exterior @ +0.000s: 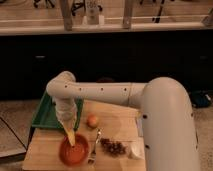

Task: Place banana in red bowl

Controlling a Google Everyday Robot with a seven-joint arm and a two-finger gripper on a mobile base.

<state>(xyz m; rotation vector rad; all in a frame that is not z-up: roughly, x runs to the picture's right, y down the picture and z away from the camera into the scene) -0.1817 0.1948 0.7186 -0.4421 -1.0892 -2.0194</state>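
Observation:
The red bowl (74, 149) sits near the front left of the wooden table (115, 127). My gripper (69, 133) hangs straight down from the white arm, just over the bowl's upper left rim. The banana (71, 138), pale yellow, points down from the gripper into the bowl; its lower end looks to be at the bowl's inside.
A green tray (46, 114) lies at the table's back left, partly behind the arm. A small orange fruit (92, 121) sits right of the gripper. A dark grape cluster (113, 147), a fork-like utensil (94, 148) and a white object (135, 150) lie right of the bowl.

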